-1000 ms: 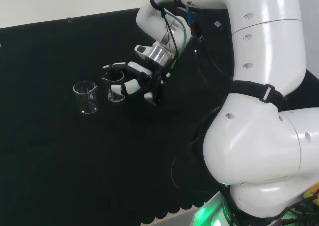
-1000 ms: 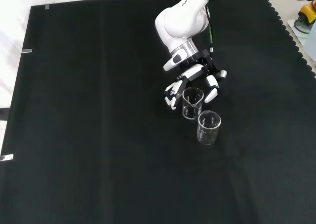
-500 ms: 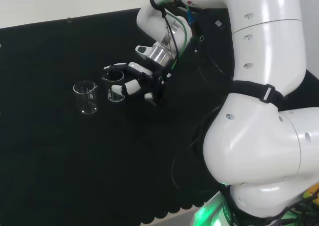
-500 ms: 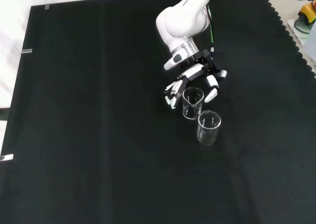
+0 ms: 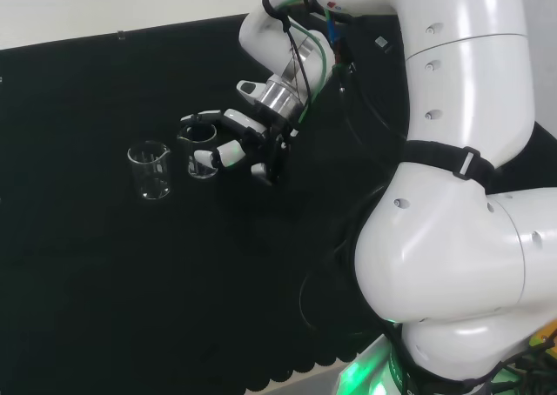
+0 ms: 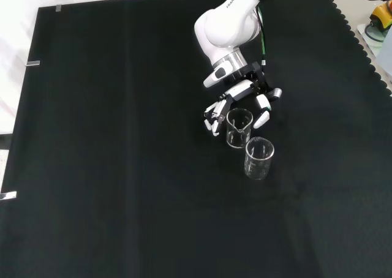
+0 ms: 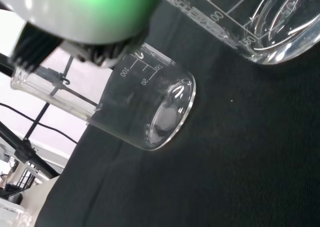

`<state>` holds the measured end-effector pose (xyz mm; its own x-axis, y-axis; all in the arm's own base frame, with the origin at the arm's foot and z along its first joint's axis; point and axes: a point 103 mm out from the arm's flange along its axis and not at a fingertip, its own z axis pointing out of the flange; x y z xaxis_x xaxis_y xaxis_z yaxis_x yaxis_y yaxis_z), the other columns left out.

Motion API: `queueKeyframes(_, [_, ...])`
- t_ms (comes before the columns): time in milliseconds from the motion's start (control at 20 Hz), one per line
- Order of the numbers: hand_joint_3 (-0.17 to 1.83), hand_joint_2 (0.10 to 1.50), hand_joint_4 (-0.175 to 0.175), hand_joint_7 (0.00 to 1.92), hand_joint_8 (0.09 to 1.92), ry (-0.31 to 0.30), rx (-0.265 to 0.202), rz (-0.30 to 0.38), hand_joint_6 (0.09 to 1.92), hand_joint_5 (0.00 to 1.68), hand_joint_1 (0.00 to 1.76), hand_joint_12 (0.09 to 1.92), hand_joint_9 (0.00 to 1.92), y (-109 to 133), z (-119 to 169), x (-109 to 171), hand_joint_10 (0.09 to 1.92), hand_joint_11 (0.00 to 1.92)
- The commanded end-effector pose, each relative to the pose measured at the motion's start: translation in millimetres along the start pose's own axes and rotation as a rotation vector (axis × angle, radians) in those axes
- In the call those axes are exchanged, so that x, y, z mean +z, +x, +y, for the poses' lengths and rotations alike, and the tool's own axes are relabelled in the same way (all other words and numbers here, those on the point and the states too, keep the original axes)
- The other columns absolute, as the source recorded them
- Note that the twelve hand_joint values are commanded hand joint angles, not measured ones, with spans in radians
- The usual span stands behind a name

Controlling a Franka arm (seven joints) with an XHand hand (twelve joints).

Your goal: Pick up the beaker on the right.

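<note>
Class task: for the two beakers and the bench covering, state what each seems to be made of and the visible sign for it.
Both beakers look like clear glass, possibly plastic: see-through walls, bright rim glints and printed measuring marks in the wrist view. The covering looks like matte black cloth: no shine, faint ribbing and a scalloped edge.

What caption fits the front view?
Hand with fingers curled around one glass beaker, second beaker beside it.
</note>
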<state>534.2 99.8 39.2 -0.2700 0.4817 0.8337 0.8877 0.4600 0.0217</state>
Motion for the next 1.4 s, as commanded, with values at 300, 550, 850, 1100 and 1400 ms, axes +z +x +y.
queueKeyframes(300, [1.14, 0.32, -0.044, 0.50, 0.72, -0.024, -0.017, 0.040, 0.66, 0.35, 1.01, 1.33, 0.53, 1.2, 1.2, 1.5, 0.60, 0.00])
queueKeyframes(550, [1.14, 0.32, -0.044, 0.50, 0.72, -0.017, -0.012, 0.040, 0.68, 0.35, 1.01, 1.33, 0.53, -0.5, 1.1, 3.9, 0.60, 0.00])
queueKeyframes(850, [1.14, 0.32, -0.044, 0.49, 0.72, -0.017, -0.011, 0.038, 0.69, 0.34, 1.01, 1.33, 0.52, -0.7, 1.3, 4.7, 0.60, 0.00])
queueKeyframes(1100, [1.14, 0.32, -0.045, 0.49, 0.72, -0.024, -0.011, 0.042, 0.71, 0.35, 1.01, 1.33, 0.52, 0.6, 3.2, 6.2, 0.61, 0.00])
queueKeyframes(1400, [1.10, 0.39, -0.026, 0.65, 0.72, -0.062, 0.008, 0.071, 1.07, 0.59, 1.07, 1.35, 0.66, 0.1, 5.5, 7.5, 0.61, 0.08])
